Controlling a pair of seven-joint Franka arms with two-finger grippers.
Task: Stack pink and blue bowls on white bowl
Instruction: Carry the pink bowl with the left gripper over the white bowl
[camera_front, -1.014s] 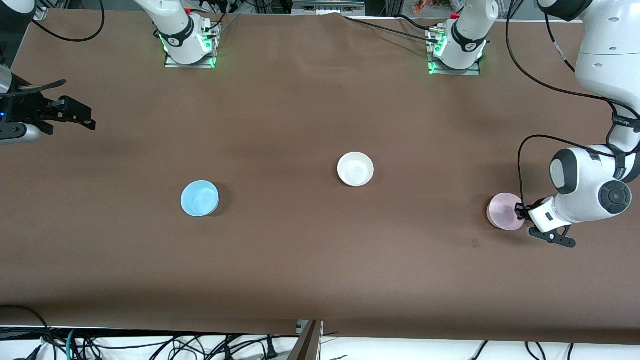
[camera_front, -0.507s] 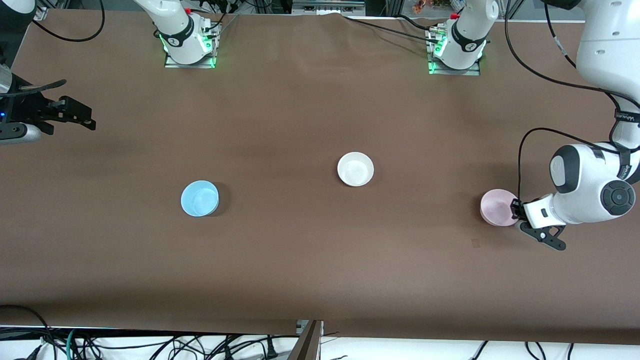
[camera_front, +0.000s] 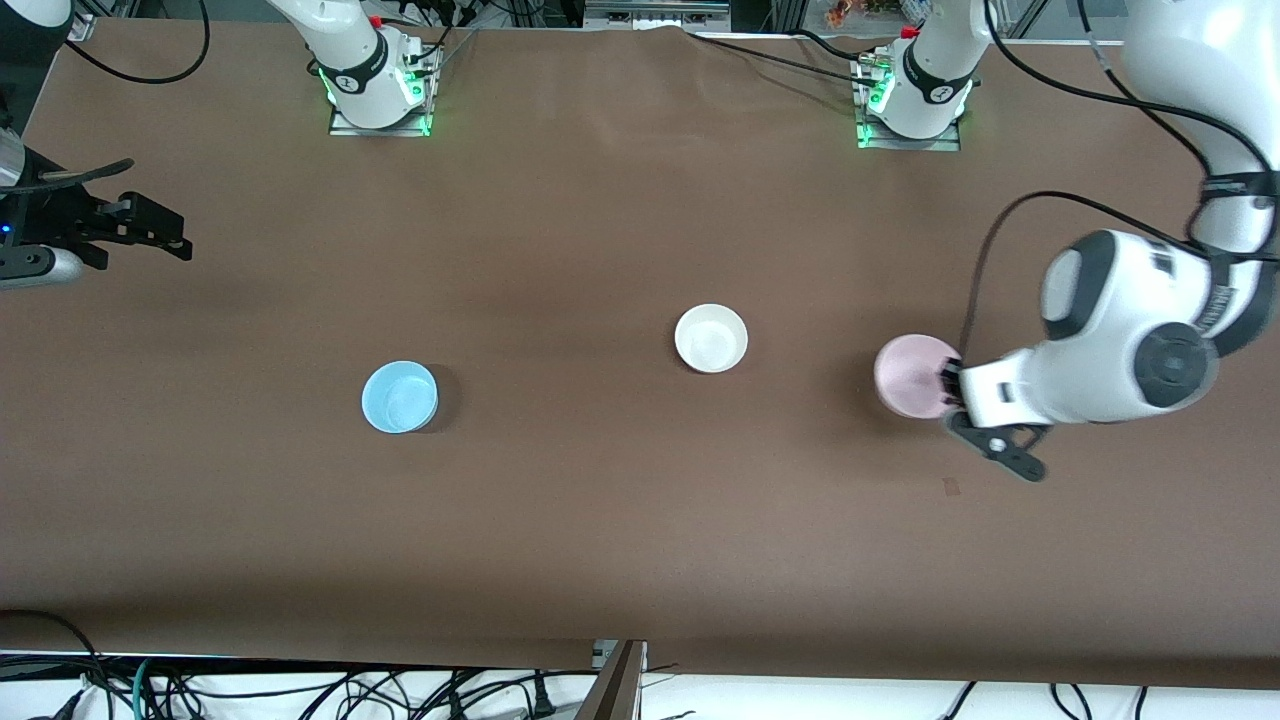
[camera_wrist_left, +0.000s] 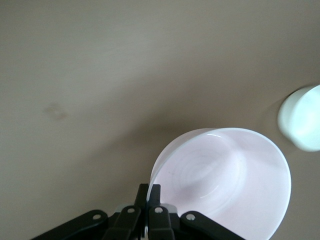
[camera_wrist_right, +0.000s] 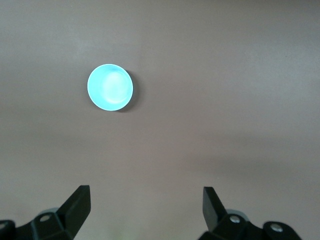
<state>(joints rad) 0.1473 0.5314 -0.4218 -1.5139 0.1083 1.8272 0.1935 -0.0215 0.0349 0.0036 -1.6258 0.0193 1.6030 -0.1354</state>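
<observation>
Your left gripper (camera_front: 948, 392) is pinched tight on the pink bowl's (camera_front: 912, 375) rim and holds it in the air above the table (camera_front: 600, 520), toward the left arm's end. The white bowl (camera_front: 711, 338) sits mid-table. The blue bowl (camera_front: 399, 397) rests toward the right arm's end, where your right gripper (camera_front: 150, 232) waits, fingers spread wide and empty.

Brown table (camera_front: 600, 520), cables (camera_front: 300, 690) below

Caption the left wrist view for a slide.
Left gripper shut on the pink bowl rim, white bowl ahead.
</observation>
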